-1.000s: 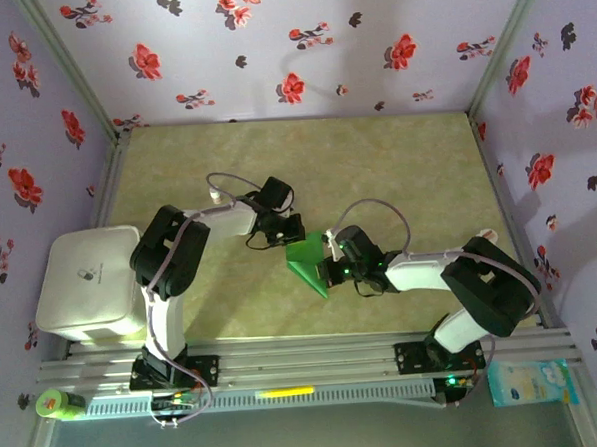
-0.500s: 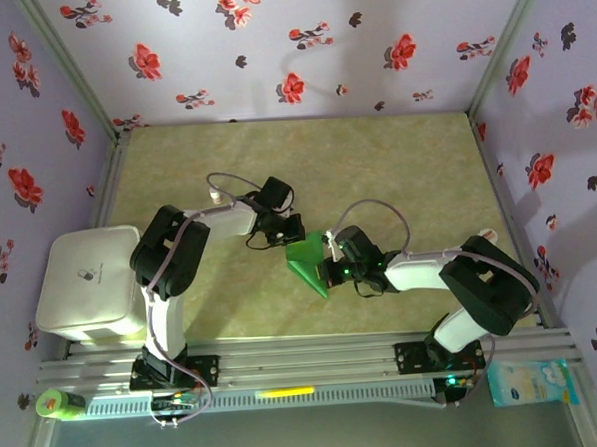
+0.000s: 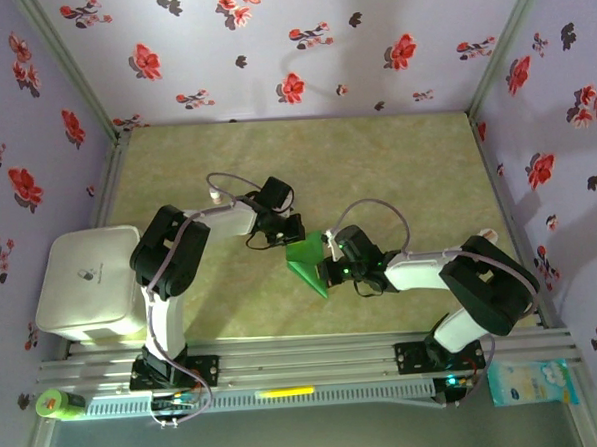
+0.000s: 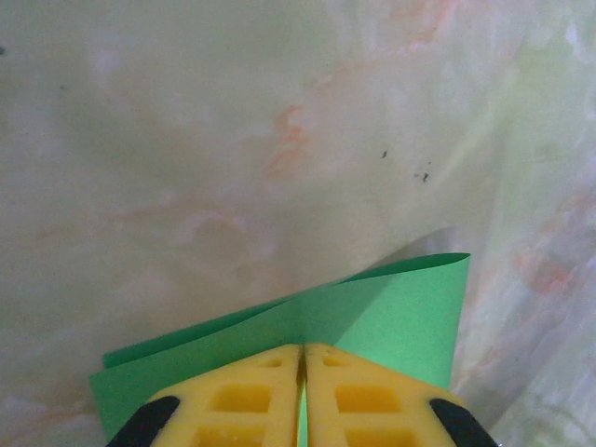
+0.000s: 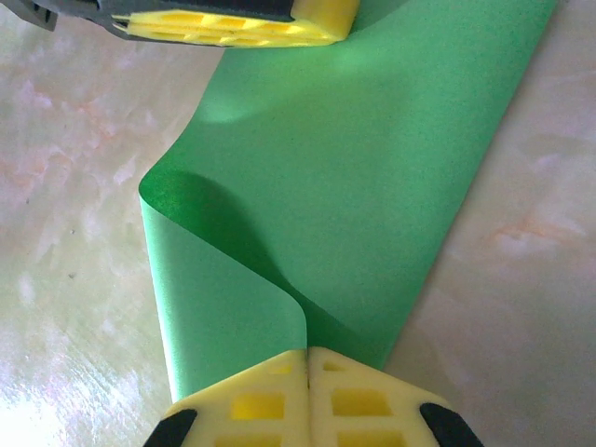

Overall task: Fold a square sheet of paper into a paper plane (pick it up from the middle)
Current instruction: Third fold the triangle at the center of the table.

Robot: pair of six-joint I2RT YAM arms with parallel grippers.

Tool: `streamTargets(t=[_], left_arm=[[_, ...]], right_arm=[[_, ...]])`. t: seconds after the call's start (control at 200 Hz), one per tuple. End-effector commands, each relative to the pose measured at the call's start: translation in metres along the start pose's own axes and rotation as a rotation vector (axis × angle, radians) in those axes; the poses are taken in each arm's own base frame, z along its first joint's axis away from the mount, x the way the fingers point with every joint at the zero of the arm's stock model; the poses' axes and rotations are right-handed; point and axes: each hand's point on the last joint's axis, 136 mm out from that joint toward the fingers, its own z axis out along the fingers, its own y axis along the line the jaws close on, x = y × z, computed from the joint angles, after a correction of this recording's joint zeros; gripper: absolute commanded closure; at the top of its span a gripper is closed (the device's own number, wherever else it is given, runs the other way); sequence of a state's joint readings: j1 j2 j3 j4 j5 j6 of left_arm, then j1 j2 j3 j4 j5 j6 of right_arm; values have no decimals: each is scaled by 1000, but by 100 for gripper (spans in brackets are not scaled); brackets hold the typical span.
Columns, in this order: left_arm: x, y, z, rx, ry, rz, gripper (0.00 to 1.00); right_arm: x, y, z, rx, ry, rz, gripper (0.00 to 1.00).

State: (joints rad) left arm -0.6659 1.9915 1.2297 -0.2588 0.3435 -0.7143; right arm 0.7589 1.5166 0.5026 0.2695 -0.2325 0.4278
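Square sheet of paper (image 5: 391, 186) — thin, smooth, matt; table (image 4: 186, 140) — marbled, slight sheen; white box (image 3: 86, 285) smooth plastic.

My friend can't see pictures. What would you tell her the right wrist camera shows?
A bright green paper, bent over into a soft loose fold, is pinched at its near end by the right hand's shut yellow fingers. At the top, the left hand pinches the far end. Underneath is a pale marbled table.

text readable: none | white box (image 3: 82, 300): small grey mark, too blurred to read | pale blue packet (image 3: 532, 381): print illegible
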Motion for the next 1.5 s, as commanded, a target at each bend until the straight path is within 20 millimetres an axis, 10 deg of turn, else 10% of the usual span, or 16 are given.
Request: streamTargets(t=[0.0, 1.1, 1.495], left_arm=[[14, 18, 8, -68, 40, -1, 90], [9, 12, 6, -58, 26, -1, 88], [-23, -41, -61, 53, -156, 24, 76]], right_arm=[[-13, 1, -2, 11, -30, 1, 100], [-3, -1, 2, 10, 9, 17, 100], [-1, -3, 4, 11, 18, 47, 100]])
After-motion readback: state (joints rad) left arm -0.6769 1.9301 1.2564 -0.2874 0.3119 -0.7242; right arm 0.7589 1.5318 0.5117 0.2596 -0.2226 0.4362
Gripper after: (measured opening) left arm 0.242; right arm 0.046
